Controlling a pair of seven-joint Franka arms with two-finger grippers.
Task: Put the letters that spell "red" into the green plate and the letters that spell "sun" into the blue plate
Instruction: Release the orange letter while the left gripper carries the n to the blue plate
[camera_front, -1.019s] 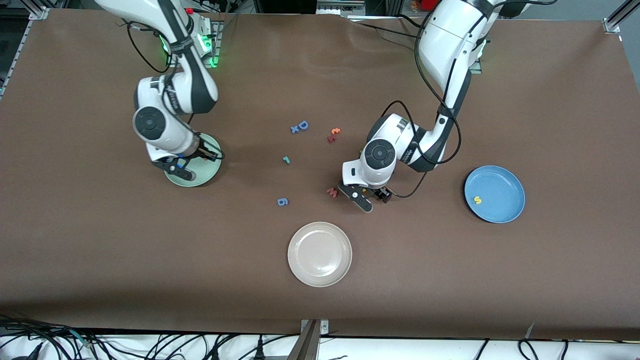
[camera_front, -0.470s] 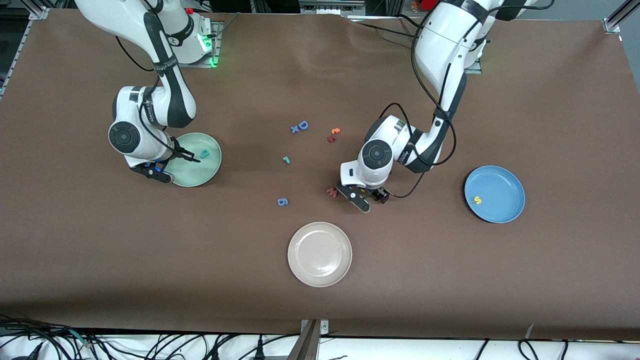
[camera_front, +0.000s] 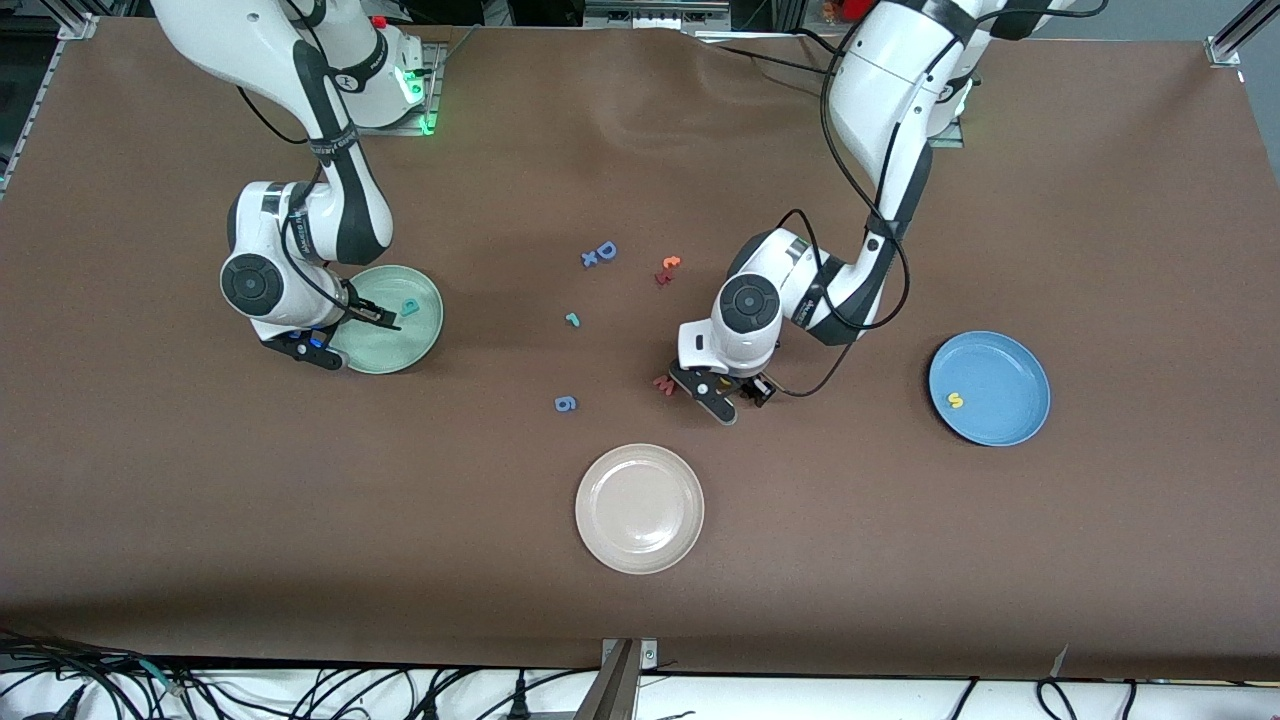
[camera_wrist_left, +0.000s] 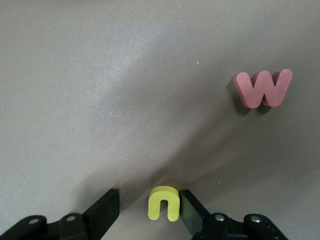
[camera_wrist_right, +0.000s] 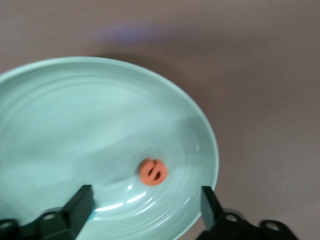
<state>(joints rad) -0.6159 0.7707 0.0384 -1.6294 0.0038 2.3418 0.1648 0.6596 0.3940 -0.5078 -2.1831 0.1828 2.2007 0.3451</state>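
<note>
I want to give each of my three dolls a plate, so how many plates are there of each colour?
Green plate: 1
Blue plate: 1
Beige-white plate: 1
Total: 3 plates

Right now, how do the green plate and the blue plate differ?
The green plate sits toward the right arm's end of the table; the blue plate sits toward the left arm's end. The green plate holds a teal letter and an orange letter; the blue plate holds a yellow "s". Both are round and look alike in size.
</note>
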